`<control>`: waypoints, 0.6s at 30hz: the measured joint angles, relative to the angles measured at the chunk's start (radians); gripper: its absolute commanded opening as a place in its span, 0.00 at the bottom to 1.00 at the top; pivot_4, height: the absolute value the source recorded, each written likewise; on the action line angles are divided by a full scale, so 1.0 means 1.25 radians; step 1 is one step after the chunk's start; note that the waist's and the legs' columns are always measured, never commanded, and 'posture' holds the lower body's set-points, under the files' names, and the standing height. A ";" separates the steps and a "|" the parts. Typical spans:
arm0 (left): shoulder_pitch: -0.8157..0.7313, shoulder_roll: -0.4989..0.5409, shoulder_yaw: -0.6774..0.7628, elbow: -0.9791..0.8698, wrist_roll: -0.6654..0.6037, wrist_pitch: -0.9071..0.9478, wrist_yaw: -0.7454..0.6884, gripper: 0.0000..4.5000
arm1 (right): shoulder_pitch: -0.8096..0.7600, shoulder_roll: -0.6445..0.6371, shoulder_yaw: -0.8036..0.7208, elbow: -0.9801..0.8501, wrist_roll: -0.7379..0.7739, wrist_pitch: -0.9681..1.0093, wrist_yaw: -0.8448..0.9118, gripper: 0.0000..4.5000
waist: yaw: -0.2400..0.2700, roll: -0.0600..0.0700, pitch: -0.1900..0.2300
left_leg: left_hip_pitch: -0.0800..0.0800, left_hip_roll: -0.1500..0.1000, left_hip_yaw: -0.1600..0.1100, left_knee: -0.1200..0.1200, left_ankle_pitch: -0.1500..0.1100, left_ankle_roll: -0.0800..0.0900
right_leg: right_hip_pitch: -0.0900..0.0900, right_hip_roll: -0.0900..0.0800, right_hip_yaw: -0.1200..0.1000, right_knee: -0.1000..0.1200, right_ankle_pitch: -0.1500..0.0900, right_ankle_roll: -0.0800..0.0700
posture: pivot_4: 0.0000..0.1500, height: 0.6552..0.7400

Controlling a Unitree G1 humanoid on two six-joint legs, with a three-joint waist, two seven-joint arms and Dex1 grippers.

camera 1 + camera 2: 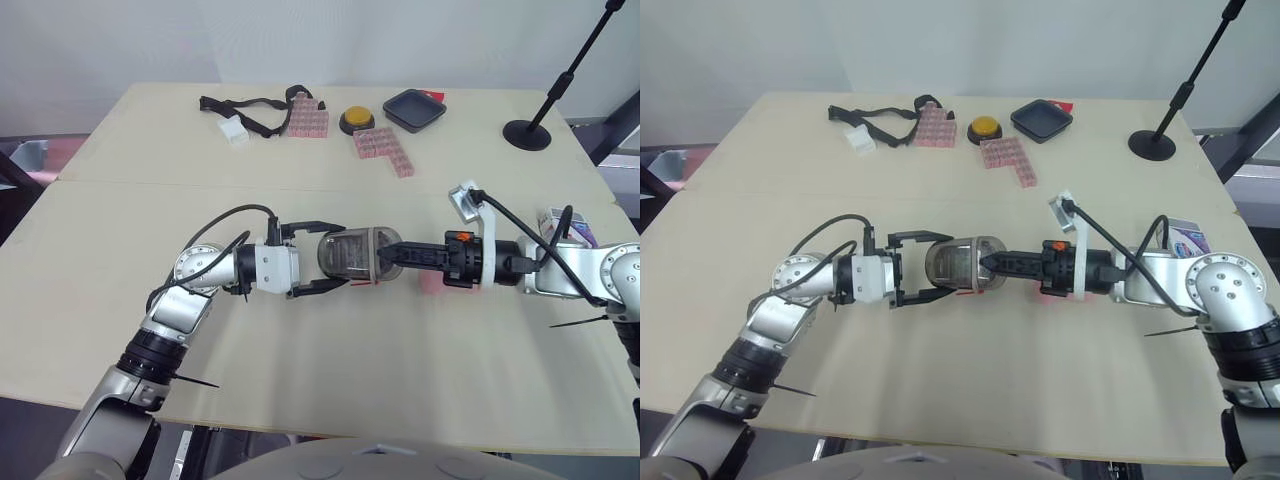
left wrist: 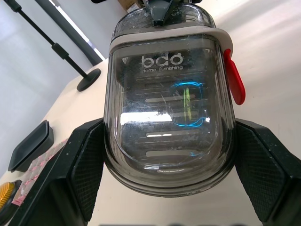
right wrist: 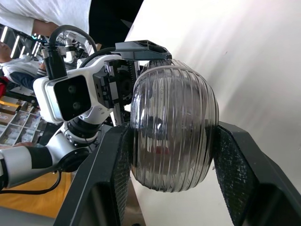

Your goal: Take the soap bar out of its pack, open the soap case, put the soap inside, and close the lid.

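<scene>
Mid-table, left end effector (image 1: 342, 257) and right end effector (image 1: 388, 256) each clamp one end of the closed soap case (image 1: 355, 250), pink soap bar (image 1: 432, 284) bare on the table beside it; case-opening step, next calls for prying the lid apart.

Soap case (image 1: 355, 252) sits mid-worktop (image 1: 330, 400), lying on its side, and it's a smoky see-through oval with a pale band at the seam. Lid's shut, red latch (image 2: 233, 77) on one flank. The left gripper (image 1: 342, 255) has its jaws on the flat lettered end, the right gripper (image 1: 388, 258) on the ribbed dome. Whether it touches the surface is hard to tell. The soap bar (image 1: 430, 283), pink and unwrapped, lies just beside the case. The pack (image 1: 566, 224), white and purple, is out by the right edge.
</scene>
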State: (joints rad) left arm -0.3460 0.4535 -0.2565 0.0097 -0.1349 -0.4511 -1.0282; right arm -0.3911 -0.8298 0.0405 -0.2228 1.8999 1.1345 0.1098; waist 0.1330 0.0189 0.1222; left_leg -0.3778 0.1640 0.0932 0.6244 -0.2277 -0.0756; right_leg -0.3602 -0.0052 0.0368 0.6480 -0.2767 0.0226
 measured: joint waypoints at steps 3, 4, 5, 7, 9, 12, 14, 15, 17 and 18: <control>0.001 0.000 0.000 -0.003 -0.005 0.000 0.001 0.77 | 0.002 0.000 -0.004 0.007 0.009 0.002 0.010 0.45 | 0.000 0.000 0.000 | 0.000 0.000 0.000 0.000 0.000 0.000 | 0.000 0.000 0.000 0.000 0.000 0.000 | 1.00 1.00; 0.001 0.000 0.000 -0.004 -0.007 0.000 0.001 0.77 | 0.003 0.000 -0.005 0.008 0.010 0.003 0.013 0.45 | 0.000 0.000 0.000 | 0.000 0.000 0.000 0.000 0.000 0.000 | 0.000 0.000 0.000 0.000 0.000 0.000 | 1.00 1.00; 0.002 0.000 0.001 -0.006 -0.009 -0.001 0.001 0.77 | 0.005 -0.001 -0.008 0.009 0.010 0.005 0.021 0.45 | 0.000 0.000 0.000 | 0.000 0.000 0.000 0.000 0.000 0.000 | 0.000 0.000 0.000 0.000 0.000 0.000 | 1.00 1.00; 0.009 0.004 0.002 -0.009 -0.011 -0.001 0.002 0.77 | 0.012 -0.003 -0.014 0.011 0.012 0.010 0.040 0.45 | 0.000 0.000 0.000 | 0.000 0.000 0.000 0.000 0.000 0.000 | 0.000 0.000 0.000 0.000 0.000 0.000 | 1.00 1.00; 0.012 0.004 0.001 -0.012 -0.011 -0.002 0.001 0.77 | 0.017 -0.004 -0.015 0.012 0.012 0.013 0.048 0.45 | 0.000 0.000 0.000 | 0.000 0.000 0.000 0.000 0.000 0.000 | 0.000 0.000 0.000 0.000 0.000 0.000 | 1.00 1.00; 0.013 0.004 0.001 -0.016 -0.011 -0.001 0.002 0.77 | 0.021 -0.004 -0.019 0.016 0.012 0.014 0.059 0.45 | 0.000 0.000 0.000 | 0.000 0.000 0.000 0.000 0.000 0.000 | 0.000 0.000 0.000 0.000 0.000 0.000 | 1.00 1.00; 0.013 0.004 0.001 -0.016 -0.011 -0.001 0.003 0.77 | 0.022 -0.004 -0.021 0.017 0.012 0.014 0.062 0.45 | 0.000 0.000 0.000 | 0.000 0.000 0.000 0.000 0.000 0.000 | 0.000 0.000 0.000 0.000 0.000 0.000 | 1.00 1.00; 0.013 0.004 0.001 -0.016 -0.011 -0.001 0.003 0.77 | 0.023 -0.006 -0.022 0.018 0.012 0.015 0.064 0.45 | 0.000 0.000 0.000 | 0.000 0.000 0.000 0.000 0.000 0.000 | 0.000 0.000 0.000 0.000 0.000 0.000 | 1.00 1.00; 0.013 0.006 0.001 -0.016 -0.010 0.002 0.003 0.77 | 0.025 -0.014 -0.026 0.023 0.017 0.015 0.070 0.45 | 0.000 0.000 0.000 | 0.000 0.000 0.000 0.000 0.000 0.000 | 0.000 0.000 0.000 0.000 0.000 0.000 | 1.00 1.00; 0.015 0.008 0.001 -0.015 -0.009 0.005 0.003 0.77 | 0.025 -0.015 -0.032 0.023 0.024 0.015 0.075 0.45 | 0.000 0.000 0.000 | 0.000 0.000 0.000 0.000 0.000 0.000 | 0.000 0.000 0.000 0.000 0.000 0.000 | 1.00 1.00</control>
State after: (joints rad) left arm -0.3275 0.4641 -0.2550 -0.0096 -0.1459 -0.4448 -1.0248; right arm -0.3601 -0.8489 0.0007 -0.1937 1.9302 1.1535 0.2032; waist 0.1332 0.0189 0.1222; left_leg -0.3782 0.1641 0.0932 0.6246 -0.2277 -0.0756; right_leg -0.3602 -0.0050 0.0368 0.6481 -0.2767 0.0226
